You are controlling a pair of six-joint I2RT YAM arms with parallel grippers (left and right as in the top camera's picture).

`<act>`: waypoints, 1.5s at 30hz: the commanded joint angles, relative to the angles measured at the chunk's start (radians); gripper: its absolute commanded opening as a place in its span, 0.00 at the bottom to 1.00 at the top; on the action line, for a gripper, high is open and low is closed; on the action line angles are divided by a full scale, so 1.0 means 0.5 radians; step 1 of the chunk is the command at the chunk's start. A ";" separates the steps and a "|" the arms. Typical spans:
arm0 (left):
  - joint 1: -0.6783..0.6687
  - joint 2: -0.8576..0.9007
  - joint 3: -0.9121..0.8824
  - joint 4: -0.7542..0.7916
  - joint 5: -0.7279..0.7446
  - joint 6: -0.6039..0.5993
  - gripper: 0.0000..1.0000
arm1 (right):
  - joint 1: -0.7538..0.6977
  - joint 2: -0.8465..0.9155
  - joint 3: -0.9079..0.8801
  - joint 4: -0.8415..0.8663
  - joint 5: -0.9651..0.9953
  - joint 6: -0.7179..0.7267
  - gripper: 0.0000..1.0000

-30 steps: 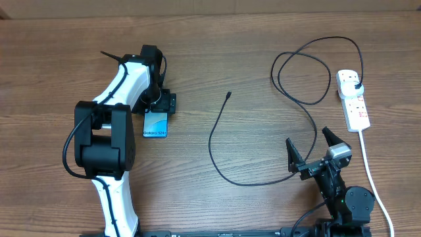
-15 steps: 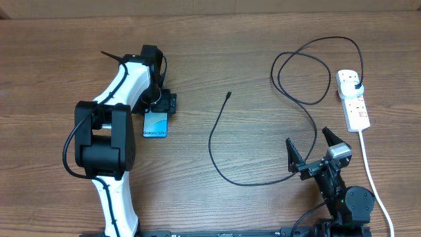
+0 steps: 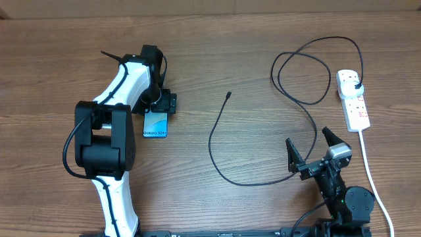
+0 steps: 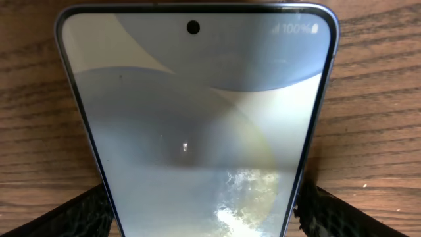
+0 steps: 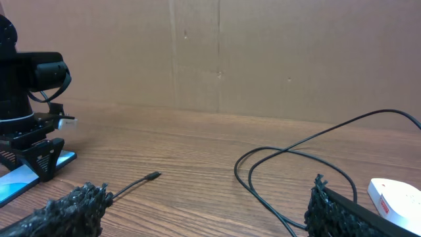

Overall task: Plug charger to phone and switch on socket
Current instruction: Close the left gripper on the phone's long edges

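The phone [image 3: 156, 124] lies flat on the wooden table with its light blue screen up, and it fills the left wrist view [image 4: 197, 118]. My left gripper [image 3: 161, 104] is shut on the phone, one finger against each long edge [image 4: 200, 214]. The charger [image 3: 212, 138] is a thin black cable looping across the table; its connector tip [image 3: 227, 95] lies free mid-table and its white plug [image 3: 356, 84] sits in the socket [image 3: 355, 105], a white power strip at the right. My right gripper [image 3: 308, 139] is open and empty near the front edge. The tip [image 5: 152, 176] lies ahead of it.
The socket's thick white cord [image 3: 370, 172] runs down the right side past my right arm. The charger makes a double loop [image 3: 302, 79] at the back right. A cardboard wall [image 5: 217, 52] stands behind the table.
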 commanded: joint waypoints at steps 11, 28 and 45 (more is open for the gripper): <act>-0.013 0.033 -0.045 -0.023 0.056 -0.118 0.92 | 0.009 -0.020 -0.021 0.014 0.011 -0.002 1.00; -0.013 0.033 -0.045 -0.056 0.057 -0.171 0.92 | 0.009 -0.020 -0.021 0.014 0.011 -0.002 1.00; -0.013 0.033 -0.045 -0.081 0.072 -0.249 0.92 | 0.009 -0.020 -0.021 0.014 0.011 -0.002 1.00</act>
